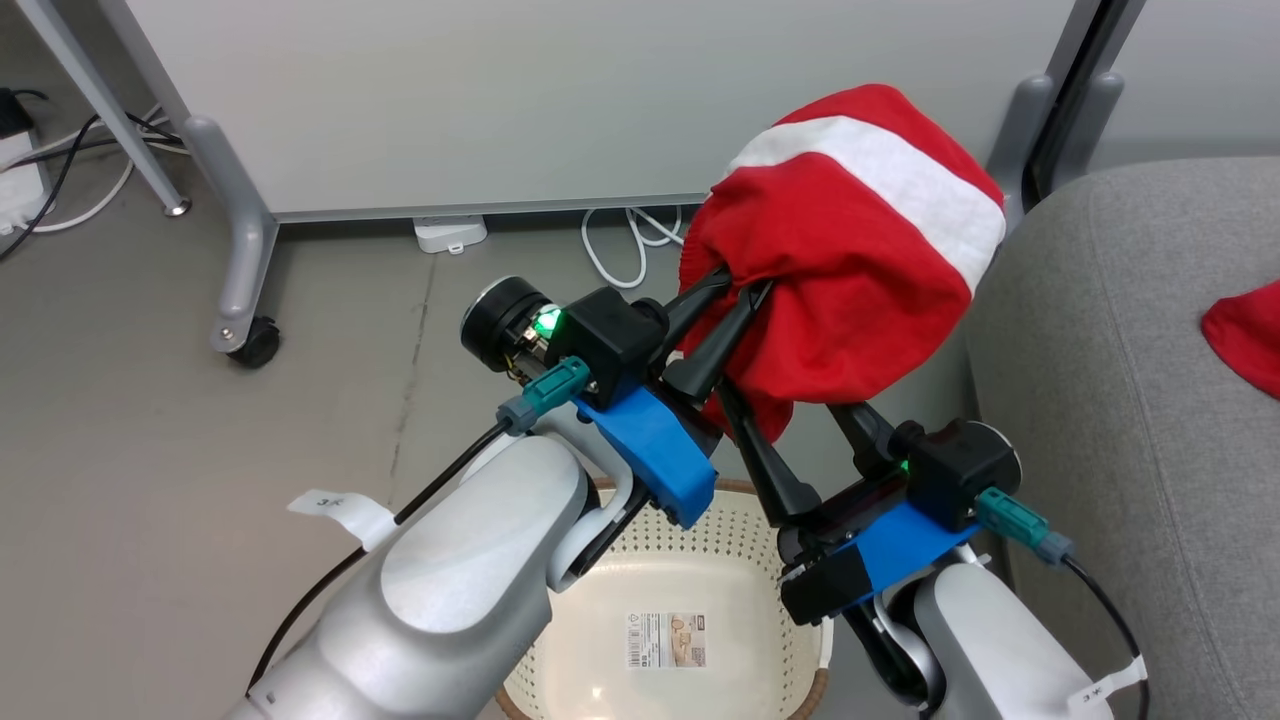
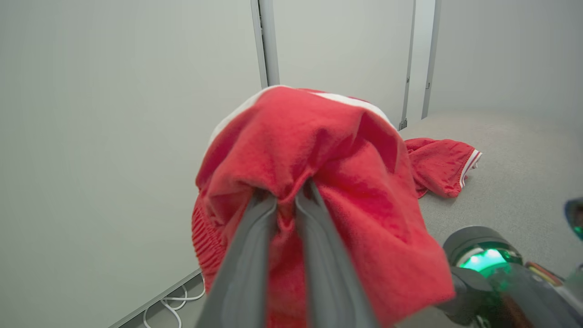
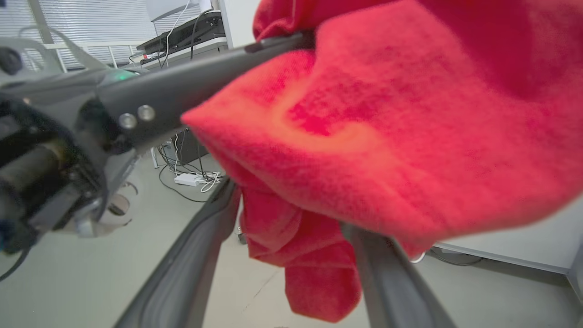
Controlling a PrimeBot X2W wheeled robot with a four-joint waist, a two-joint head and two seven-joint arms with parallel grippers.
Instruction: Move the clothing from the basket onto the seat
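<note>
My left gripper (image 1: pixel 735 285) is shut on a bunched red garment with a white stripe (image 1: pixel 860 260), held up in the air between the basket and the seat. In the left wrist view the cloth (image 2: pixel 319 150) drapes over the pinched fingertips (image 2: pixel 287 196). Just below it, my right gripper (image 1: pixel 790 405) stands open, and a fold of the garment (image 3: pixel 410 136) hangs between its spread fingers (image 3: pixel 196 255). The cream basket (image 1: pixel 740 520) is at the bottom, holding nothing but its paper label (image 1: pixel 665 640). A second red garment (image 1: pixel 1245 335) (image 2: pixel 439 166) lies on the grey seat (image 1: pixel 1120 420).
A grey partition on castor feet (image 1: pixel 250 340) stands behind, with a white power block (image 1: pixel 450 235) and loose white cables (image 1: pixel 625 245) at its base. Bare grey floor stretches to the left. The seat's rounded edge rises close on the right.
</note>
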